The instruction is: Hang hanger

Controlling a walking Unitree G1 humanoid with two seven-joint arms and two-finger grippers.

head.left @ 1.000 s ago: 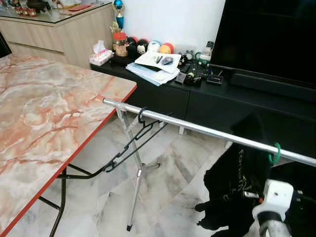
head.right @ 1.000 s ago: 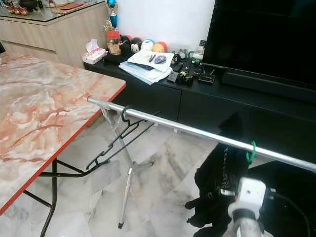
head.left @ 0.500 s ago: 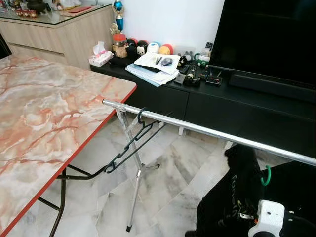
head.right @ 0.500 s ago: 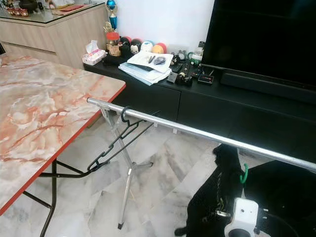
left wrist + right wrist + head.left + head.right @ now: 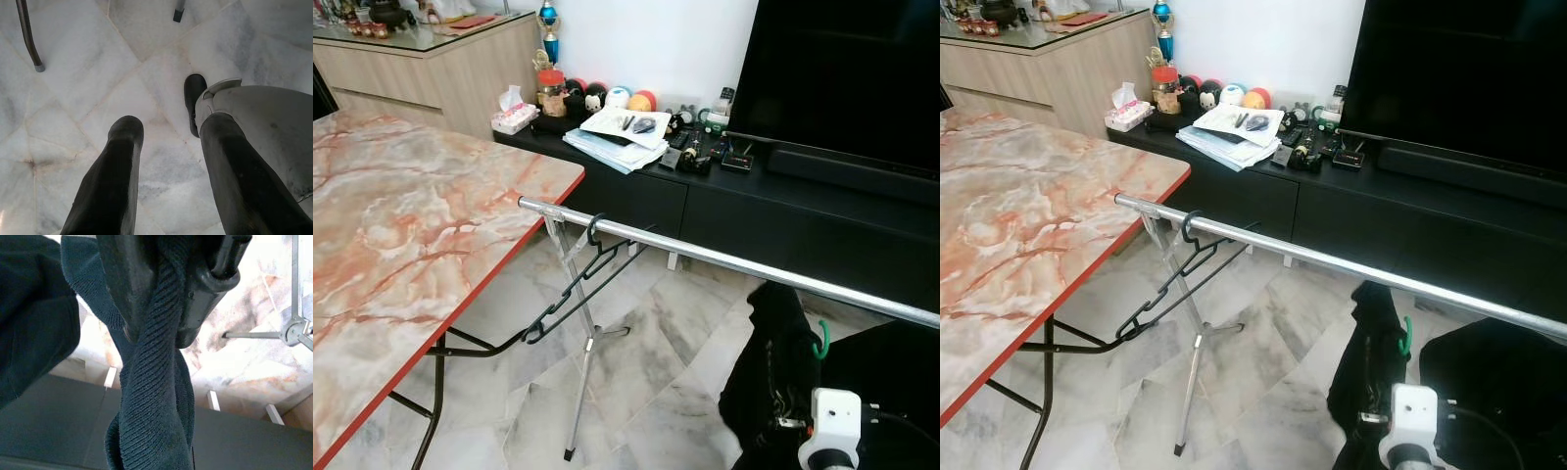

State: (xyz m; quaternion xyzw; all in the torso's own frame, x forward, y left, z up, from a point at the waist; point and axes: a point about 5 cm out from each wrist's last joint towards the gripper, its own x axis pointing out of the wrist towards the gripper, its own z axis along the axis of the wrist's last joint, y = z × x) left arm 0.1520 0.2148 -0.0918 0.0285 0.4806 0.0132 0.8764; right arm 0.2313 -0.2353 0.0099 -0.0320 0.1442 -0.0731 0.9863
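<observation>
A silver rail [image 5: 734, 263] runs across the room from beside the marble-patterned desk [image 5: 401, 245] toward the right, standing on a folding metal stand [image 5: 582, 343]. A bare black hanger [image 5: 578, 289] hangs by its hook from the rail near the desk end, tilted so its far end dips toward the floor.

Low on the right, below the rail, the right gripper [image 5: 166, 293] is clamped on the ribbed collar of a dark shirt [image 5: 778, 362]. In the right wrist view both black fingers [image 5: 210, 289] press the twisted knit between them, and the cloth hangs down past them. The shirt sits on a green hanger [image 5: 820, 339], whose hook pokes up from the cloth just under the rail without touching it. The white housing of the right wrist [image 5: 835, 416] shows in front of the shirt.

The left gripper [image 5: 166, 147] hangs idle and points down at the pale marble floor [image 5: 88, 73], its two black fingers apart with nothing between them. The robot's own foot [image 5: 193, 98] shows beyond the fingertips.

Behind the rail stands a low black cabinet [image 5: 724, 201] carrying a stack of papers [image 5: 617, 132], some round coloured toys [image 5: 607, 95], a tissue box [image 5: 513, 113] and small clutter, with a large dark television [image 5: 852, 73] above it.
</observation>
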